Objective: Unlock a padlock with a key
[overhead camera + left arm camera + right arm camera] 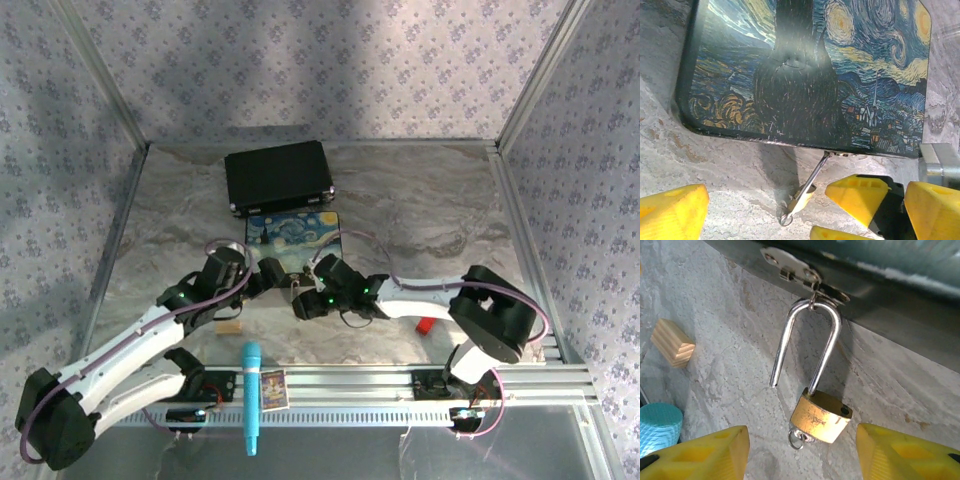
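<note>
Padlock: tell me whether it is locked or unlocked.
Unlocked. On the padlock, one leg of the shackle hangs free, clear of the brass body, its socket hole empty; the other leg sits inside.

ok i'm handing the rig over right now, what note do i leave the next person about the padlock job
Left hand: open, empty, near the padlock.
Right hand: open, empty, fingers either side of it.
Its shackle is hooked through the hasp on the painted box; the key appears seated in the keyhole, ring end showing.
Done: one shackle leg is out of the body, so unlocked.
Left: probably just back both hands away.
</note>
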Controlling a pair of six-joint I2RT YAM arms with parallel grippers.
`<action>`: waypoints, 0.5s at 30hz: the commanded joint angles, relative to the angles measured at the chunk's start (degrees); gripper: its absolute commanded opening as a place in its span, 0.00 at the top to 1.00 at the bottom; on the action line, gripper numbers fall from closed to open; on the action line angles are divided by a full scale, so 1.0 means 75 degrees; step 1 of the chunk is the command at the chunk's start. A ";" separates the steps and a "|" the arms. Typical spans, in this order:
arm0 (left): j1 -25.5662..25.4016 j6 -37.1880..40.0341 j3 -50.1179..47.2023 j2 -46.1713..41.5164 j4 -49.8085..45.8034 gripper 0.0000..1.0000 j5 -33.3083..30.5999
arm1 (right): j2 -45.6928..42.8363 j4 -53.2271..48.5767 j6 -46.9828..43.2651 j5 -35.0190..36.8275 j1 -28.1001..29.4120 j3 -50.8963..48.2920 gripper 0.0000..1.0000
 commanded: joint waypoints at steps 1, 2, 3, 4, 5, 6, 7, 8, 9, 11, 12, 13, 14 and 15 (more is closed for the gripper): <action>0.0016 -0.0135 -0.0098 -0.0123 0.0015 0.00 0.0019 | 0.0290 0.0571 0.0176 -0.0145 -0.0006 -0.0089 0.41; 0.0016 -0.0164 -0.0122 -0.0131 0.0028 0.00 0.0007 | 0.0397 0.0604 0.0170 -0.0161 -0.0014 -0.0071 0.41; 0.0015 -0.0170 -0.0135 -0.0135 0.0033 0.00 -0.0002 | 0.0475 0.0601 0.0163 -0.0145 0.0004 -0.0053 0.41; 0.0015 -0.0170 -0.0155 -0.0125 0.0039 0.00 -0.0014 | 0.0554 0.0612 0.0156 -0.0118 0.0009 -0.0035 0.41; 0.0021 -0.0191 -0.0147 -0.0122 0.0037 0.00 -0.0033 | 0.0620 0.0625 0.0163 -0.0094 0.0017 -0.0032 0.41; 0.0015 -0.0186 -0.0147 -0.0125 0.0039 0.00 -0.0039 | 0.0672 0.0638 0.0165 -0.0079 0.0014 -0.0032 0.41; 0.0016 -0.0199 -0.0147 -0.0125 0.0040 0.00 -0.0054 | 0.0710 0.0662 0.0176 -0.0039 0.0029 -0.0045 0.41; 0.0016 -0.0200 -0.0148 -0.0133 0.0037 0.00 -0.0073 | 0.0760 0.0670 0.0163 -0.0001 0.0038 -0.0055 0.42; 0.0017 -0.0200 -0.0147 -0.0136 0.0035 0.00 -0.0084 | 0.0813 0.0669 0.0143 0.0014 0.0054 -0.0067 0.43; 0.0016 -0.0212 -0.0158 -0.0125 0.0038 0.00 -0.0086 | 0.0928 0.0685 0.0141 0.0044 0.0067 -0.0099 0.45; 0.0015 -0.0213 -0.0169 -0.0125 0.0038 0.00 -0.0091 | 0.0984 0.0728 0.0141 0.0038 0.0068 -0.0128 0.47; 0.0015 -0.0226 -0.0176 -0.0125 0.0038 0.00 -0.0114 | 0.1028 0.0776 0.0163 -0.0004 0.0070 -0.0167 0.48; 0.0015 -0.0225 -0.0179 -0.0119 0.0039 0.00 -0.0118 | 0.1051 0.0813 0.0180 -0.0031 0.0076 -0.0184 0.50; 0.0015 -0.0230 -0.0182 -0.0125 0.0039 0.00 -0.0111 | 0.1042 0.0860 0.0204 -0.0043 0.0074 -0.0227 0.52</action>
